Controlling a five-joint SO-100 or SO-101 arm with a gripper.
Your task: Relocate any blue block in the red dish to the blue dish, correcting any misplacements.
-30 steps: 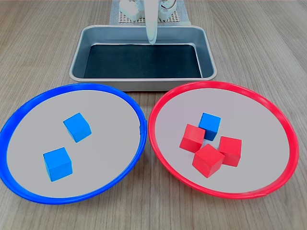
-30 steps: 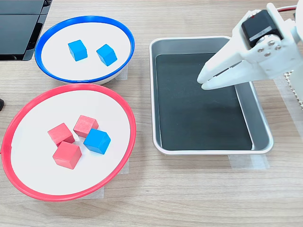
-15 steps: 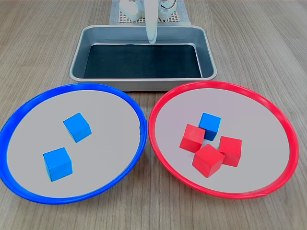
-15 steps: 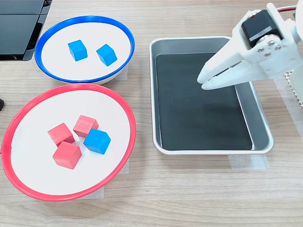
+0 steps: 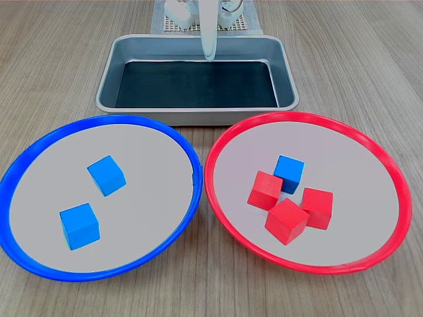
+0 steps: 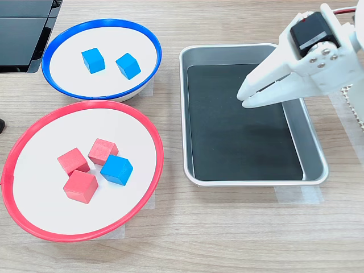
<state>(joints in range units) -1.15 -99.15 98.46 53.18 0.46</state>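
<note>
The blue block (image 6: 116,169) was seen inside the red dish (image 6: 149,129), touching a red cube (image 6: 102,151) — well apart from the end effector (image 6: 243,96), toward the second exterior view's lower left. The end effector was held above the metal tray (image 6: 250,48), empty, its jaws apparently nearly pressed together, though the gap was hard to judge.

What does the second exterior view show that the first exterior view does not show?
Only the first exterior view shows the white mesh behind the tray. Only the second exterior view shows the end effector from the side, nearly shut above the metal tray, and a dark object at its top left. Both exterior views share the blue dish with two blue cubes, and the red dish holding three red cubes and the blue block.
</note>
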